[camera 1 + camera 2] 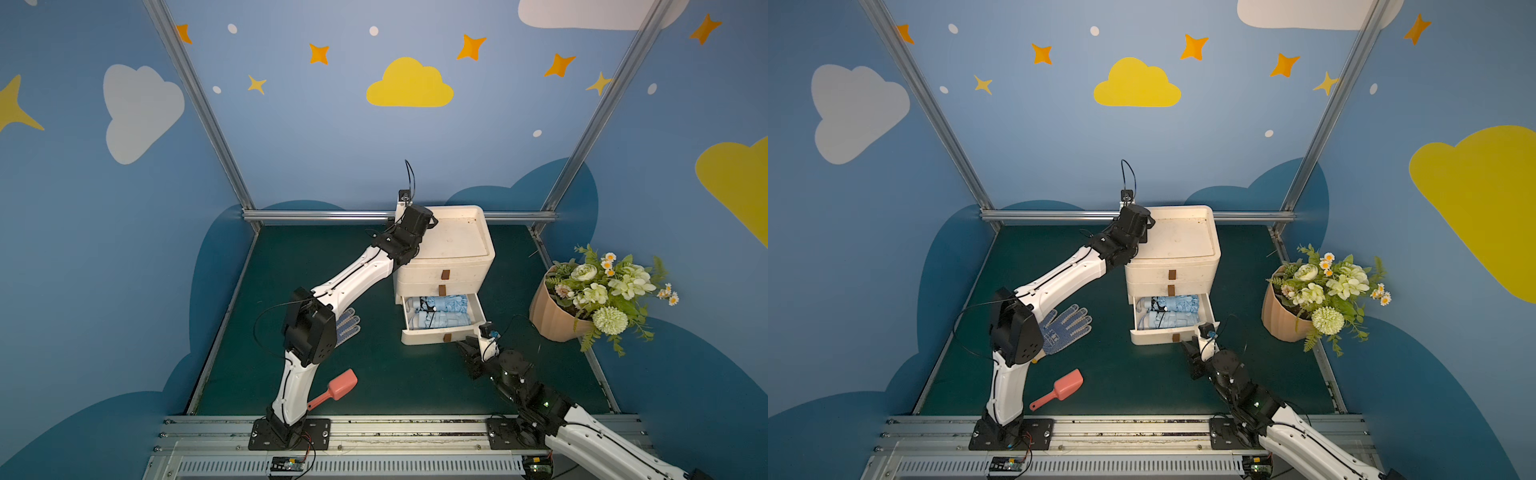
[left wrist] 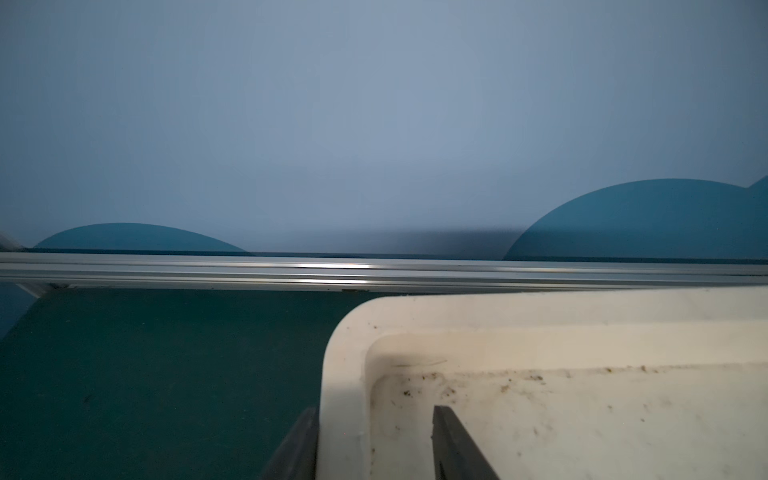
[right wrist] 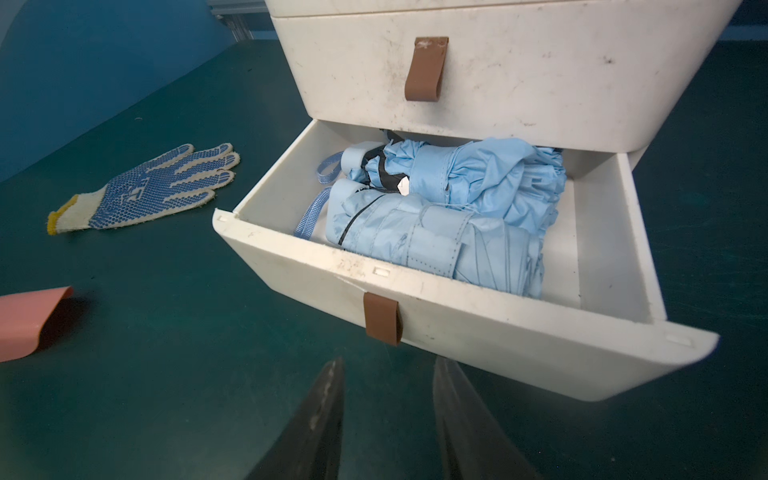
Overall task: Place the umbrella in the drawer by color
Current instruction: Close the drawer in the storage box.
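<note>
2 umbrellas [image 3: 415,237] in 1 drawer [image 3: 498,332]; left fingers [image 2: 453,449], astride cabinet [image 2: 340,374], and right fingers [image 3: 320,415] spread.

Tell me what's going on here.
The left end effector straddles the rim of the white drawer cabinet at a back top corner, apparently steadying it. The bottom drawer stands pulled out with two folded light-blue umbrellas inside. The right end effector, open and empty, sits just before that drawer's brown pull tab.
</note>
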Robot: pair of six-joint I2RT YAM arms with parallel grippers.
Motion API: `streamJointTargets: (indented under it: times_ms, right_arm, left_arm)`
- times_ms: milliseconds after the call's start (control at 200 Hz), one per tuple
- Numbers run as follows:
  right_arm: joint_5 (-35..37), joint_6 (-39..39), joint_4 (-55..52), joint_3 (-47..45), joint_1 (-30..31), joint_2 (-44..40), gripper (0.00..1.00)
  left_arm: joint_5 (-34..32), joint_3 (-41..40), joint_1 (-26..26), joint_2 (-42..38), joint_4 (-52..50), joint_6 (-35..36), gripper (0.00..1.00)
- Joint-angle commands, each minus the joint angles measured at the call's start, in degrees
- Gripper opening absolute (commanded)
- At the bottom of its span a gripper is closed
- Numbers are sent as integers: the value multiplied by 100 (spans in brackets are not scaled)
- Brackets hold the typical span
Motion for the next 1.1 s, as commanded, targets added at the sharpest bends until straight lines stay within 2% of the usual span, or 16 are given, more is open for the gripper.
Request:
streamJointTargets:
  times_ms: [0, 155, 245, 305, 481, 611, 796, 966, 1096]
  right_arm:
    - [-52, -33, 178, -42, -30, -17, 40]
    - [-23, -2, 361, -56, -30, 179, 38]
    - [183, 436, 472, -52, -35, 428, 33]
    - [293, 632, 597, -48, -41, 623, 30]
    - [378, 958, 758, 226, -50, 1244, 25]
    - [450, 1185, 1367, 303, -46, 1803, 18]
    - [389, 1199, 1929, 797, -52, 3139, 16]
    - [198, 611, 2470, 1476, -60, 4373, 18]
    - [218, 192, 2502, 2056, -146, 5096, 18]
  left_arm:
    - [-281, 178, -251, 242, -708, -17, 42]
    - [140, 124, -236, 211, -820, -350, 30]
    - [349, 132, -238, 226, -889, -577, 17]
    - [469, 133, -237, 219, -951, -717, 14]
    - [772, 133, -234, 200, -1092, -1107, 10]
    - [976, 108, -229, 145, -1202, -1371, 8]
    - [1406, 54, -233, 105, -1336, -1665, 5]
    - [1713, -138, -246, 16, -1348, -1785, 5]
    - [1906, -332, -253, -44, -1352, -1827, 4]
